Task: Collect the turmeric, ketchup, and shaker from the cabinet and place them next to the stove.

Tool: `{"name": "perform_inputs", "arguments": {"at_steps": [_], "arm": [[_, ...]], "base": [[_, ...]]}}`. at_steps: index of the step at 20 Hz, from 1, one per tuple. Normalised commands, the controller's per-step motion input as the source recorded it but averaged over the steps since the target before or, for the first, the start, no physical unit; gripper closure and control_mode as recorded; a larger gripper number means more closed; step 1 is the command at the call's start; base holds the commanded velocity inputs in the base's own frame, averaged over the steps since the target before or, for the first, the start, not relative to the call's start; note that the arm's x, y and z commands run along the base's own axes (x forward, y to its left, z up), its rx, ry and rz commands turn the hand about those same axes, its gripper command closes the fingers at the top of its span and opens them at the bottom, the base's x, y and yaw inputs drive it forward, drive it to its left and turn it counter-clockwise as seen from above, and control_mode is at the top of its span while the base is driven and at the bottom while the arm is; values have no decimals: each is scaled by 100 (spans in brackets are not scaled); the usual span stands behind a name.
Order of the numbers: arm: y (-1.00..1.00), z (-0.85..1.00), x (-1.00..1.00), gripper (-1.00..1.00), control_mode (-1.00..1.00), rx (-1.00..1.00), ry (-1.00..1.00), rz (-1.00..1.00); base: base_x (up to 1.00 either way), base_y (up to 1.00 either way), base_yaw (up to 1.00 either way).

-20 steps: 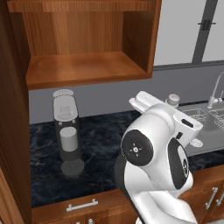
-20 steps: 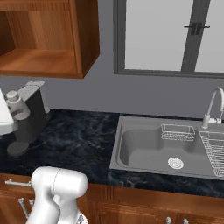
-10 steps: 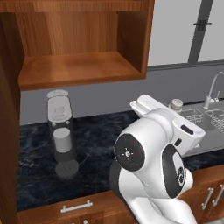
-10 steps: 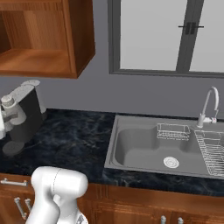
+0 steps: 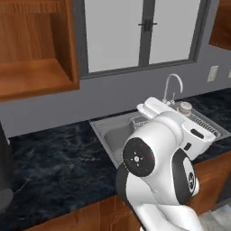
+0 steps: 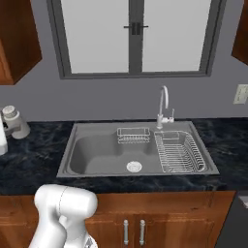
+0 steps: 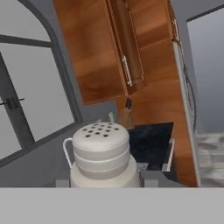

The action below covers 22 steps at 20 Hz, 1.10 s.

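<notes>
End effector [image 7: 105, 183] clamped narrow on one shaker [image 7: 103, 153]: a whitish, stepped cylinder with a flat top pierced by many small dark holes, held upright between the two grey fingertips [image 7: 151, 178]. In the left base view the shaker's round cap shows as a pale disc at the far end of the white arm, over the right side of the sink [image 5: 115, 135]. One sink: a matte grey steel basin with a round drain, set into a black marbled counter [image 6: 34, 167]. Inside it, two wire items: a small basket [image 6: 133, 135] against the back wall and a larger dish rack [image 6: 179, 151] on the right half. One curved chrome faucet [image 6: 164, 104] behind the rack. One window [image 6: 135, 36] above, dark grey frame, two frosted panes, a latch at the middle. One open reddish-brown wooden cabinet [image 5: 31, 58] at upper left, smooth grain, its shelf bare where visible. In the hand view, one more wooden wall cabinet door [image 7: 113, 48] with a slim grey bar handle, and beyond it the black counter [image 7: 151, 146] edged by a pale rail. Wooden base cupboards under the counter carry two short metal pulls [image 6: 134, 231]. One white wall outlet [image 6: 240, 93] at right.
</notes>
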Motion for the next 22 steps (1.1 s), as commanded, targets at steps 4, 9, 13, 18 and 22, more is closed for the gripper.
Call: {"name": "perform_inputs", "arguments": {"at_steps": [4,9,13,18,22], "arm": [[0,0,0,100,100,0,0,0],[0,0,0,100,100,0,0,0],[0,0,0,100,100,0,0,0],[0,0,0,100,100,0,0,0],[0,0,0,100,100,0,0,0]], "base": [[0,-87,-43],[0,-92,-43],[3,-100,-42],[13,-100,-42],[15,-100,-43]]}}
